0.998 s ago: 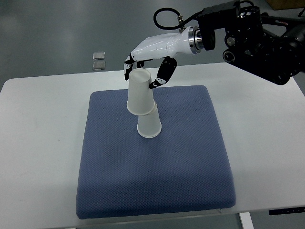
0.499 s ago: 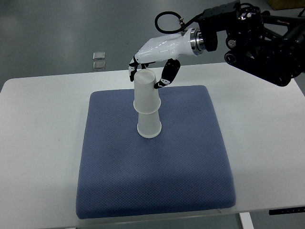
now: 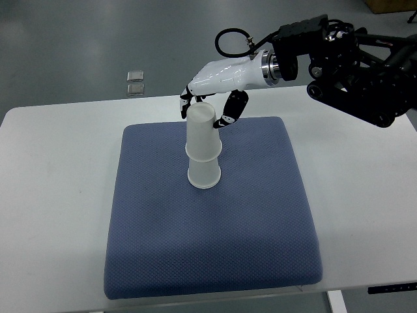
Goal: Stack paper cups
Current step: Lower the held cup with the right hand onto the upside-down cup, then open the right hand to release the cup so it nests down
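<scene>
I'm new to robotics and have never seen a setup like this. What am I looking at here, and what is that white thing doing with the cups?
This is one camera view, looking steeply down from the robot's own side of the table. The white thing is the robot's right hand, on a black arm reaching in from the right edge. Its left arm is not in view. A white table carries a blue padded mat. On the mat stands an upside-down lower paper cup, with an upper paper cup set over it, also upside down. The black-tipped fingers are curled around the upper cup's top end; whether they actually press on it is hard to tell. Two small square objects lie on the floor beyond.
</scene>
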You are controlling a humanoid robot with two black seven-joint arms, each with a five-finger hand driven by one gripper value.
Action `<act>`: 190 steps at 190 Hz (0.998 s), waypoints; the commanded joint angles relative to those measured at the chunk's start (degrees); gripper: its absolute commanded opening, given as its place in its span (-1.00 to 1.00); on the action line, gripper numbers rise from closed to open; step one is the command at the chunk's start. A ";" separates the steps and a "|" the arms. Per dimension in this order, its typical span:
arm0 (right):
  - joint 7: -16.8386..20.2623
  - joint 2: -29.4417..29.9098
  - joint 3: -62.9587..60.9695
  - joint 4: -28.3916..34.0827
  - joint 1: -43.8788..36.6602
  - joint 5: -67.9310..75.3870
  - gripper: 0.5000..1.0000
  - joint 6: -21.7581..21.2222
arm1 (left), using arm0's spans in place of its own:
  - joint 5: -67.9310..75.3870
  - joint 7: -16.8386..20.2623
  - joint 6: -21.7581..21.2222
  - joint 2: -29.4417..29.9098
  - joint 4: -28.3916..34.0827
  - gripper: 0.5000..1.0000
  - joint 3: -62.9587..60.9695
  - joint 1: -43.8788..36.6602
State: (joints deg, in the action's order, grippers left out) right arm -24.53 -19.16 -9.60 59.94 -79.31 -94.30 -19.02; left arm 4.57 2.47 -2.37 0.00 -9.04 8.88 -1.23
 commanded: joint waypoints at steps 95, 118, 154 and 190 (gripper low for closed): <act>-0.08 -0.88 -0.07 0.00 -0.23 0.35 0.42 -3.22 | 0.00 -0.01 0.00 0.00 -0.01 1.00 0.00 0.00; -0.08 -0.88 -0.07 0.00 -0.23 0.52 0.43 -3.31 | 0.00 -0.01 0.00 0.00 -0.01 1.00 0.00 0.00; -0.08 -0.79 -0.25 0.00 -0.23 0.78 0.43 -3.31 | 0.00 -0.01 0.00 0.00 -0.01 1.00 0.00 0.00; 0.01 -2.02 -1.13 -0.70 0.30 3.77 0.43 -2.96 | 0.00 -0.01 0.00 0.00 -0.01 1.00 0.00 0.00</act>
State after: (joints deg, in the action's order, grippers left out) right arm -24.61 -20.20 -10.45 59.85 -79.31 -92.98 -22.25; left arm 4.57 2.47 -2.37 0.00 -9.03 8.88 -1.22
